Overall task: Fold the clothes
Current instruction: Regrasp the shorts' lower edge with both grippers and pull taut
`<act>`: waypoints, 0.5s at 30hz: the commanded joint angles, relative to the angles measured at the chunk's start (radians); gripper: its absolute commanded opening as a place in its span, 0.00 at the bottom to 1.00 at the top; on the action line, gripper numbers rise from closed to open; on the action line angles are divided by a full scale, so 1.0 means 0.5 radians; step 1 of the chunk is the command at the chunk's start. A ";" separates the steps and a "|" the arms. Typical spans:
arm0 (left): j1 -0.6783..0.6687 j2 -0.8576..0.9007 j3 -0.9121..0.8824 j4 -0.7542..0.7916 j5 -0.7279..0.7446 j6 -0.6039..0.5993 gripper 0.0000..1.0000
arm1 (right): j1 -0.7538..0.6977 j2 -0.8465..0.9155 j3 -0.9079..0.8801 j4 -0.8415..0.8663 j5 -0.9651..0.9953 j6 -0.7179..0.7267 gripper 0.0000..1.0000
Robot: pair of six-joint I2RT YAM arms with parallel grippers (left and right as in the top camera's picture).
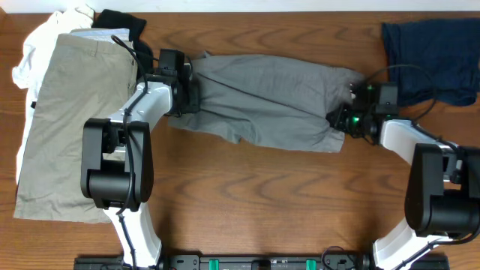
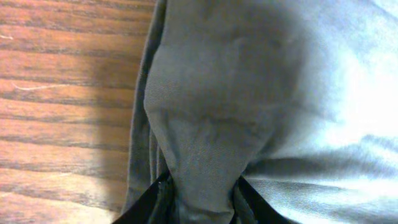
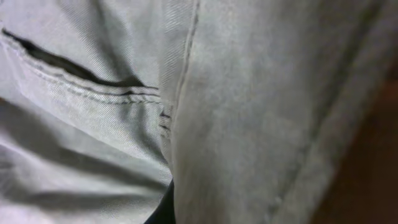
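Observation:
Mid-grey shorts (image 1: 262,101) lie stretched across the middle of the wooden table. My left gripper (image 1: 187,90) is at their left end. In the left wrist view a bunched fold of the grey cloth (image 2: 205,155) runs down between the two black fingers (image 2: 155,205), and the gripper (image 2: 204,210) is closing on it. My right gripper (image 1: 346,120) is at the shorts' right end. In the right wrist view the grey cloth (image 3: 249,124), with a slit pocket (image 3: 68,65), fills the frame. A fold covers the gripper (image 3: 211,214), leaving one dark finger (image 3: 164,211) showing; it is shut on the cloth.
Khaki-beige shorts (image 1: 67,127) lie flat at the far left, over a white piece (image 1: 37,45). A black piece (image 1: 124,22) sits at the back left. A navy piece (image 1: 431,52) lies at the back right, close behind my right arm.

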 commanded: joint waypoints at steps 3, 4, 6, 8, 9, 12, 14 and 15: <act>0.013 0.020 -0.005 -0.104 0.040 -0.052 0.25 | -0.240 -0.149 0.136 -0.301 -0.007 -0.248 0.01; 0.013 0.002 -0.005 -0.123 0.053 -0.053 0.24 | -0.278 -0.181 0.175 -0.390 -0.014 -0.308 0.01; 0.013 -0.043 -0.005 -0.176 0.092 -0.051 0.22 | -0.348 -0.233 0.269 -0.573 -0.016 -0.415 0.01; 0.013 -0.076 -0.005 -0.230 0.161 -0.050 0.21 | -0.407 -0.275 0.371 -0.744 -0.031 -0.539 0.01; 0.013 -0.092 -0.005 -0.258 0.198 -0.050 0.20 | -0.428 -0.289 0.422 -0.822 -0.040 -0.594 0.01; 0.012 -0.137 -0.005 -0.360 0.316 -0.049 0.20 | -0.470 -0.303 0.623 -1.095 -0.041 -0.780 0.01; 0.012 -0.155 -0.005 -0.414 0.363 -0.049 0.19 | -0.473 -0.302 0.749 -1.230 -0.041 -0.866 0.01; 0.012 -0.160 -0.005 -0.436 0.377 -0.050 0.18 | -0.472 -0.302 0.803 -1.278 -0.047 -0.881 0.01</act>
